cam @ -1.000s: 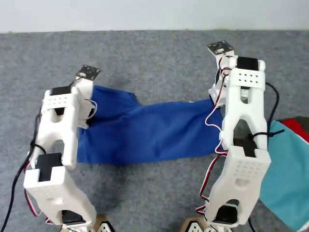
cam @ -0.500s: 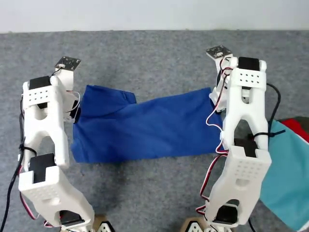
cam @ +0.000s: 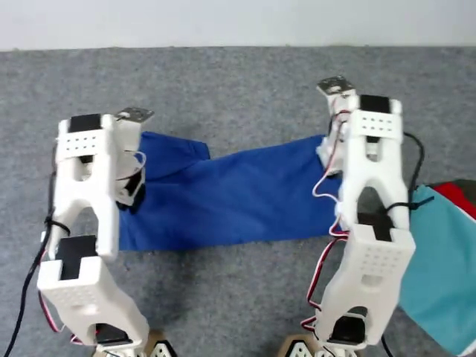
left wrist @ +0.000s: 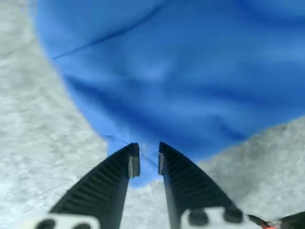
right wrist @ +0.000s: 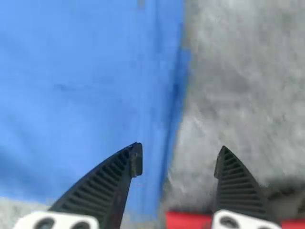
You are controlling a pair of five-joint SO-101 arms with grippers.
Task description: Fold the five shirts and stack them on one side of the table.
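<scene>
A blue shirt [cam: 238, 193] lies spread flat across the middle of the grey table [cam: 238, 82]. My left gripper [left wrist: 147, 157] sits at the shirt's left edge, its fingers nearly closed with nothing pinched between the tips. At the opposite end my right gripper [right wrist: 178, 160] stands open, one finger over the blue shirt [right wrist: 86, 86] and the other over bare table, straddling its edge. In the high view both arms stand over the shirt's ends and hide the fingertips.
A teal shirt [cam: 439, 260] lies at the right edge of the table with a red shirt [cam: 457, 195] beside it, close to the right arm's base. Bare grey surface runs along the back and the front middle.
The left arm swung out to the left, tugging the shirt's left edge with it, then came back to the right. The right arm shifted only slightly.
</scene>
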